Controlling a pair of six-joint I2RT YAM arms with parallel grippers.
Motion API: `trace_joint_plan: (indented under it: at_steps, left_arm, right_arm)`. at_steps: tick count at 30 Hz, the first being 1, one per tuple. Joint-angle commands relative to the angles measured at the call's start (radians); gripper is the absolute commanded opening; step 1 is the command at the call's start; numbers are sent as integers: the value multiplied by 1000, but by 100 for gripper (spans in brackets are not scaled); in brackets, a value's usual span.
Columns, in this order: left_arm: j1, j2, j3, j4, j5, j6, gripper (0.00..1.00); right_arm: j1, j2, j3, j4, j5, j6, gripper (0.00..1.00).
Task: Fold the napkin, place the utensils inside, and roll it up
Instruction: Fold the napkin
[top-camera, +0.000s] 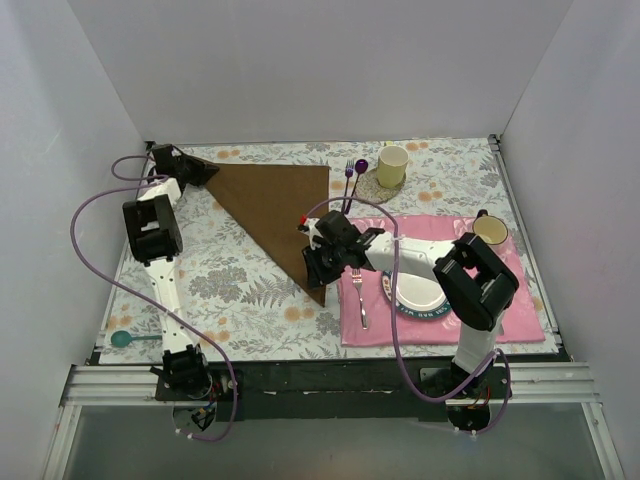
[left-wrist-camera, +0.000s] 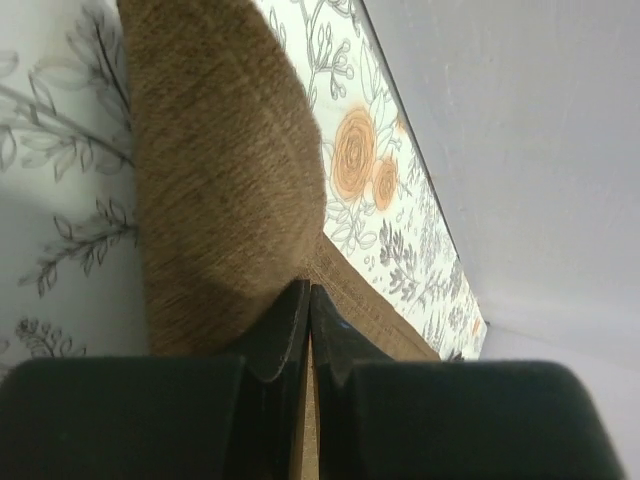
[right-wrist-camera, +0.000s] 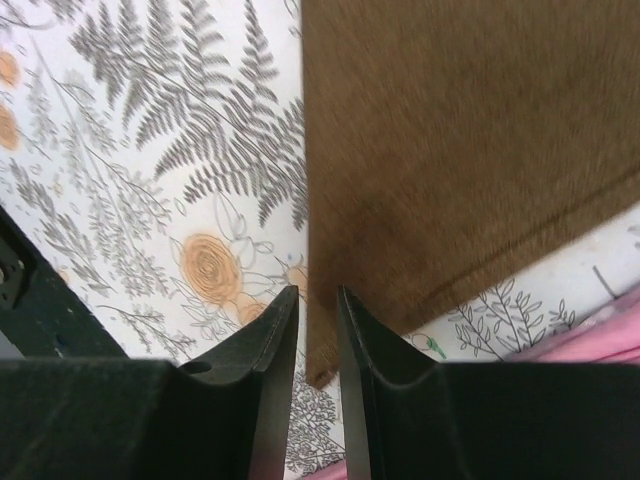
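The dark brown napkin (top-camera: 275, 210) lies folded into a triangle on the floral tablecloth. My left gripper (top-camera: 205, 172) is at its far-left corner, shut on the cloth; the left wrist view shows the pinched jaws (left-wrist-camera: 308, 290) with a sliver of napkin (left-wrist-camera: 220, 180) between them. My right gripper (top-camera: 315, 268) hovers over the napkin's near tip, jaws a little apart (right-wrist-camera: 315, 295), and the napkin (right-wrist-camera: 450, 150) lies flat beneath them. A silver fork (top-camera: 358, 295) lies on the pink mat (top-camera: 440, 325). A purple fork (top-camera: 349, 178) and purple spoon (top-camera: 359, 170) lie to the right of the napkin.
A cream cup (top-camera: 392, 165) stands on a coaster at the back. A plate (top-camera: 415, 292) and a mug (top-camera: 489, 230) sit on the pink mat under my right arm. A teal spoon (top-camera: 125, 339) lies at the near-left table edge. White walls enclose three sides.
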Motion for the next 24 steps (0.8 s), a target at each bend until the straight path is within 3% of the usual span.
trace_joint_plan:
  at_steps: [1, 7, 10, 17, 24]
  left_arm:
    - [9, 20, 80, -145, -112, 39, 0]
    - [41, 58, 103, -81, -54, 12, 0]
    - [44, 45, 94, -67, -15, 15, 1]
    - [49, -15, 108, -7, 29, 19, 20]
    - [70, 41, 149, 43, 54, -7, 13]
  right_arm:
    - [2, -28, -88, 65, 6, 31, 30]
    - [-1, -52, -181, 109, -10, 51, 29]
    - [1, -63, -141, 65, 5, 40, 29]
    - [1, -65, 22, -9, -18, 12, 29]
    - [-1, 15, 88, -12, -35, 6, 30]
